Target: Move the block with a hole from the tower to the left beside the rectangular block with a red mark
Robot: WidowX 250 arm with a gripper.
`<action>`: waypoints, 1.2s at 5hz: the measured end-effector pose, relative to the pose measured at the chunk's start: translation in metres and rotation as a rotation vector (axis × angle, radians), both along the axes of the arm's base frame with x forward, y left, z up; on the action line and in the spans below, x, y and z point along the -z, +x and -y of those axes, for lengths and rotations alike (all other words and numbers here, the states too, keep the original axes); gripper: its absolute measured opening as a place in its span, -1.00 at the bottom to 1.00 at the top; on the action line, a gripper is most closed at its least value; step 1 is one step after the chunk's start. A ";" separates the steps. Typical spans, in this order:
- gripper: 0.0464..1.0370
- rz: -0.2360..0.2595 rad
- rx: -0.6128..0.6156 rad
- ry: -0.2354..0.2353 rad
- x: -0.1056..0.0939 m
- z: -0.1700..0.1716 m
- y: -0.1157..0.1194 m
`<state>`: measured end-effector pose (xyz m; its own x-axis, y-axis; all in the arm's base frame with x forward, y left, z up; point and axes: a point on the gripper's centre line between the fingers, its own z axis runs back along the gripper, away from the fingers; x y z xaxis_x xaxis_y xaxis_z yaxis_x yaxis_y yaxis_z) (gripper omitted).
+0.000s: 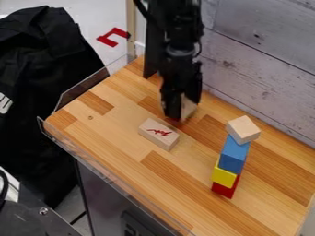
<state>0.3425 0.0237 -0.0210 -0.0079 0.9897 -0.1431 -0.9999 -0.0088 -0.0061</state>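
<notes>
Table: striped wood, before me
Wall: gray planks behind the table
Black cloth: rumpled, beside the table
Floor: pale, beyond the table

The robot arm is finished in black, built of bulky segments and flanked by a black cable.

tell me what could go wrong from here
The gripper is low and close to the red-marked block, so a sideways move might nudge it. The pale block on top of the tower sits askew on the blue block, its corners overhanging, so a bump could knock it off.
</notes>
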 end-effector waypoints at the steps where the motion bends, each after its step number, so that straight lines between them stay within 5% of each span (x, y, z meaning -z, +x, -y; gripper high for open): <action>1: 0.65 -0.012 -0.022 -0.003 0.008 -0.007 -0.001; 5: 0.92 -0.042 0.015 0.010 0.008 -0.009 0.009; 6: 0.92 -0.006 0.029 0.026 -0.008 -0.009 0.014</action>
